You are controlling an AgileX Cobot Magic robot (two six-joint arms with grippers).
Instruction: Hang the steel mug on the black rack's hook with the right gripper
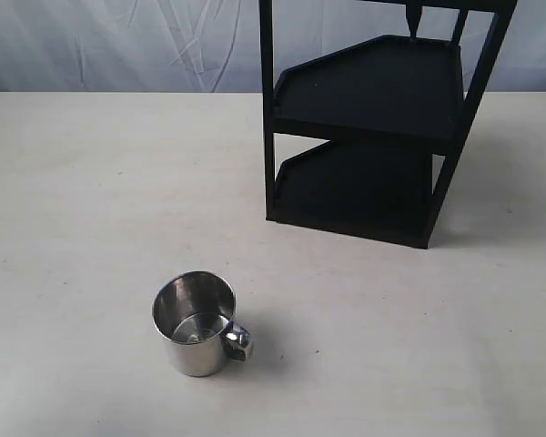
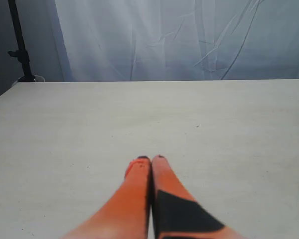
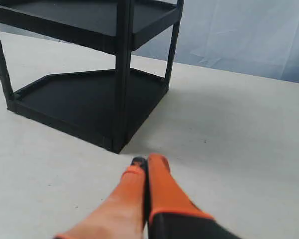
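Note:
The steel mug (image 1: 195, 323) stands upright on the white table at the front left of the exterior view, its looped handle (image 1: 238, 343) turned to the right. The black rack (image 1: 373, 118) rises at the back right with two angular shelves. Its hook (image 1: 412, 20) hangs from the top frame as a short tapered prong. Neither arm shows in the exterior view. My right gripper (image 3: 148, 162) is shut with nothing in it, hovering over the table close to the black rack's (image 3: 94, 94) lower corner. My left gripper (image 2: 151, 160) is shut and empty over bare table. The mug is absent from both wrist views.
A pale curtain (image 1: 118, 45) hangs behind the table. A dark stand (image 2: 20, 45) is at the table's far corner in the left wrist view. The table top (image 1: 91, 182) stretches bare between mug and rack.

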